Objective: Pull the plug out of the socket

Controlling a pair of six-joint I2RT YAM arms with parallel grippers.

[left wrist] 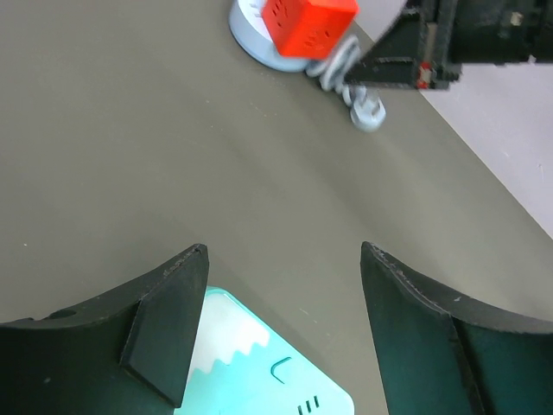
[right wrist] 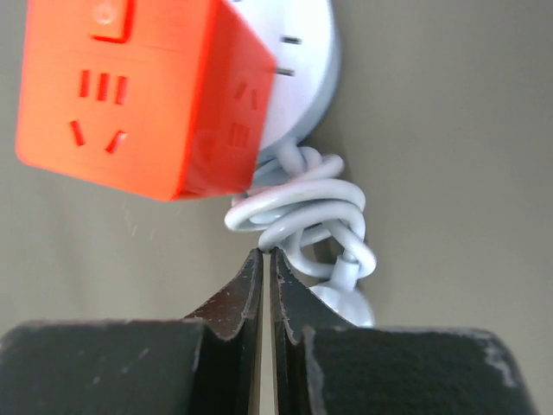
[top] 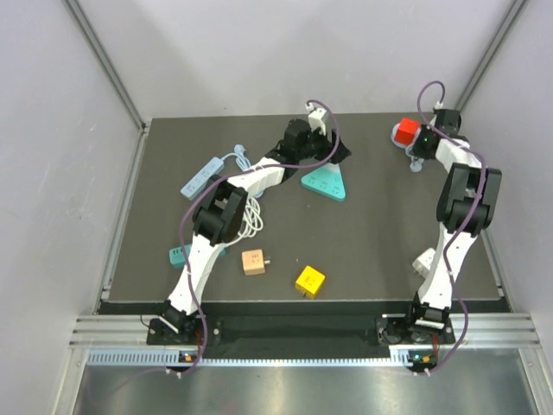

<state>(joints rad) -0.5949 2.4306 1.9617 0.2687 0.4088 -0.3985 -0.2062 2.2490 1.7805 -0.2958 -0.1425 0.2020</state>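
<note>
The right gripper (right wrist: 266, 259) is pinched shut, empty, with its tips by the white cord (right wrist: 298, 203) near the red socket (right wrist: 130, 95). The left gripper (left wrist: 283, 251) is open, right above the teal socket (left wrist: 259, 380).

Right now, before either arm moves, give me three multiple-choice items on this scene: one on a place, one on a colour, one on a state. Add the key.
1. Where on the table does the red cube socket sit?
A. far right corner
B. near left corner
C. dead centre

2. What colour is the triangular socket below the left gripper?
A. yellow
B. teal
C. red

3. How is the right gripper?
A. wide open
B. shut
C. out of every view

Key:
1. A, the top view shows it by the right arm at the far right.
2. B, its teal face shows in the left wrist view.
3. B, the right wrist view shows it closed tight beside the coiled cable.
</note>
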